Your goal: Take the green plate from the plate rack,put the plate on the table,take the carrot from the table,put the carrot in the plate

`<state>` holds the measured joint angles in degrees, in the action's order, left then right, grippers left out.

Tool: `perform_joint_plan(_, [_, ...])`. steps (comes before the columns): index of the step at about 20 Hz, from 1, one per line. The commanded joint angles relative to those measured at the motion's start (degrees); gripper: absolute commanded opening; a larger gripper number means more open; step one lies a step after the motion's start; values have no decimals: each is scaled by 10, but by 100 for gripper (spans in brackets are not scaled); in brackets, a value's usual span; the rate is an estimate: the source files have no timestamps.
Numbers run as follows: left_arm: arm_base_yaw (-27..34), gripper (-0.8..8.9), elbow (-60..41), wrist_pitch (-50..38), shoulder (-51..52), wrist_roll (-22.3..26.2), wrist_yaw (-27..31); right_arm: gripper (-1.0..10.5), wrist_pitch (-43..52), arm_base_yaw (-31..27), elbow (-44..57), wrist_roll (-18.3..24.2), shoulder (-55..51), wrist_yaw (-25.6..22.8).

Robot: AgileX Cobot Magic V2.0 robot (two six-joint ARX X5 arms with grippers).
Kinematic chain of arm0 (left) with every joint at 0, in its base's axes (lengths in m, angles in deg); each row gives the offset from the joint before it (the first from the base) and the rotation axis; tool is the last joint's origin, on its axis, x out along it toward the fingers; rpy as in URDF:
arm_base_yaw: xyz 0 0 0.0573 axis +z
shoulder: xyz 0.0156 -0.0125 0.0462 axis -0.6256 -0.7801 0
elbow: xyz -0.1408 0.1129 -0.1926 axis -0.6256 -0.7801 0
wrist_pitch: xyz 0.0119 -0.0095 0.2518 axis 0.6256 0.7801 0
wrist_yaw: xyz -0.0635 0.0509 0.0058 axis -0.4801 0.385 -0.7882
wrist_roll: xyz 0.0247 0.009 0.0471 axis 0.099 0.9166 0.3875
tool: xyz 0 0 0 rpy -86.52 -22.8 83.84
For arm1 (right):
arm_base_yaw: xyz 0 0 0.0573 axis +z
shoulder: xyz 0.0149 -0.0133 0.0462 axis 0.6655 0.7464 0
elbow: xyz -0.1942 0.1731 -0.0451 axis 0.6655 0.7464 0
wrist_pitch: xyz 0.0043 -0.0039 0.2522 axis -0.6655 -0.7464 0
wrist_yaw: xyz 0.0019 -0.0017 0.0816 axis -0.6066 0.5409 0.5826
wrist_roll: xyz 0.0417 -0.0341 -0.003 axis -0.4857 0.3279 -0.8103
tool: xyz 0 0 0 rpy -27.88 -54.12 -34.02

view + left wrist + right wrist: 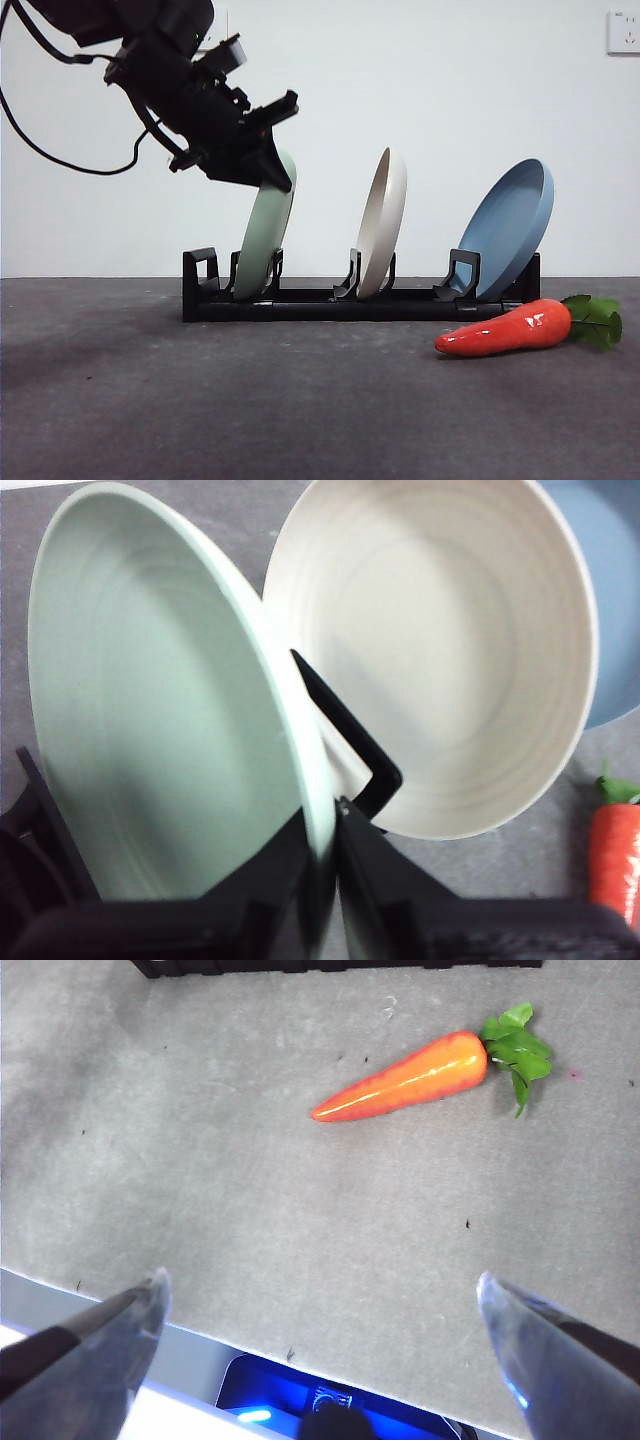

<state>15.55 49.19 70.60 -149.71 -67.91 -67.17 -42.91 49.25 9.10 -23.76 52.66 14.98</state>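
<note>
The pale green plate (262, 240) (150, 700) stands tilted in the left slot of the black plate rack (330, 300) (350, 740). My left gripper (275, 175) (322, 880) comes down from the upper left and is shut on the plate's top rim, one jaw on each face. The orange carrot (505, 328) (405, 1078) (612, 850) lies on the grey table (300, 410) in front of the rack's right end, leaves pointing right. My right gripper (320, 1330) hovers open over the table's near edge, well short of the carrot, holding nothing.
A cream plate (383, 222) (440, 650) stands in the rack's middle slot and a blue plate (510, 225) (610, 580) leans in the right one. Bare table (200, 1160) stretches in front of the rack to the left of the carrot.
</note>
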Motion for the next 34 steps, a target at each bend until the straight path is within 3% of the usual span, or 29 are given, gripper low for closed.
perform_joint_plan(1, [4, -8, 4, -10, 26, -9, -23, 554, 0, 1, 0, -4, -1, -1])
perform_joint_plan(4, [4, -8, 7, -7, 61, -13, -24, 554, 0, 1, 0, -3, -1, -1])
perform_joint_plan(8, [0, -7, 39, 68, 121, -8, -52, 554, 0, 1, 0, -4, -1, -1])
perform_joint_plan(11, [-31, -6, 47, 164, 197, 68, -40, 554, 1, 1, 0, -3, -1, -1])
perform_joint_plan(13, [-68, -6, 47, 253, 252, 126, 16, 554, 0, 1, 0, -3, -1, 0])
perform_joint_plan(16, [-164, -6, 47, 394, 289, 209, 166, 554, 0, 1, 0, -4, -1, 0])
perform_joint_plan(19, [-259, -6, 42, 464, 281, 227, 289, 554, 0, 1, 0, -4, -1, 1])
perform_joint_plan(25, [-397, -6, -84, 445, 249, 229, 426, 554, 0, 2, 0, 0, -1, 1])
perform_joint_plan(29, [-436, -6, -182, 339, 195, 261, 431, 554, 0, 1, 0, 0, -1, 1])
perform_joint_plan(34, [-438, -6, -198, 288, 83, 279, 447, 554, -1, 2, 0, 1, -1, 1])
